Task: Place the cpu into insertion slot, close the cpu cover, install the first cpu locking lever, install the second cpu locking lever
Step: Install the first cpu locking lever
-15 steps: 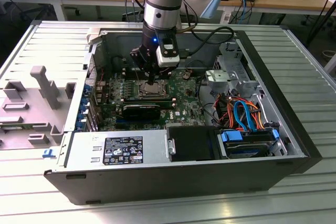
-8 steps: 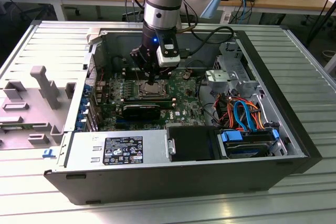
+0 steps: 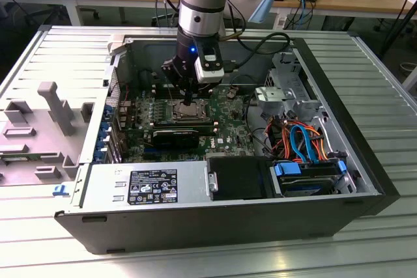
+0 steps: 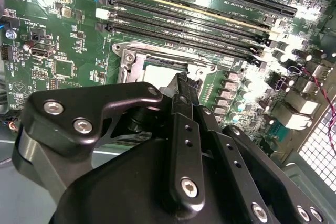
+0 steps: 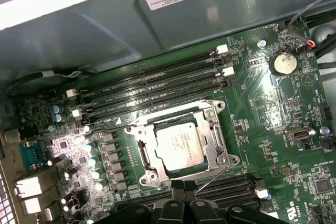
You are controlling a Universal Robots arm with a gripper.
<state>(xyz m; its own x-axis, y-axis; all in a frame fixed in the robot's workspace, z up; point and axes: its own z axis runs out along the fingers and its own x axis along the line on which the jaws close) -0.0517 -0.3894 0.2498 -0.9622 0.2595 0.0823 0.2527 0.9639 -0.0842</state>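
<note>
The cpu (image 5: pixel 180 148) lies flat in the insertion slot (image 5: pixel 143 153), just below the centre of the first wrist view, its silvery top showing through the square window of the cpu cover (image 5: pixel 211 113), which is folded down around it. A thin wire lever (image 5: pixel 210 182) runs out at an angle from the socket's lower edge. In the exterior view the socket sits mid-frame on the green motherboard (image 3: pixel 228 112) inside the open computer case (image 3: pixel 195 213), which lies on its side on the ribbed metal bench (image 3: pixel 391 96). My claw (image 3: pixel 187 100) points straight down just above the socket; in the second wrist view its fingertips (image 4: pixel 181 85) are pressed together, holding nothing. Long black memory slots (image 5: pixel 152 85) run beside the socket.
</note>
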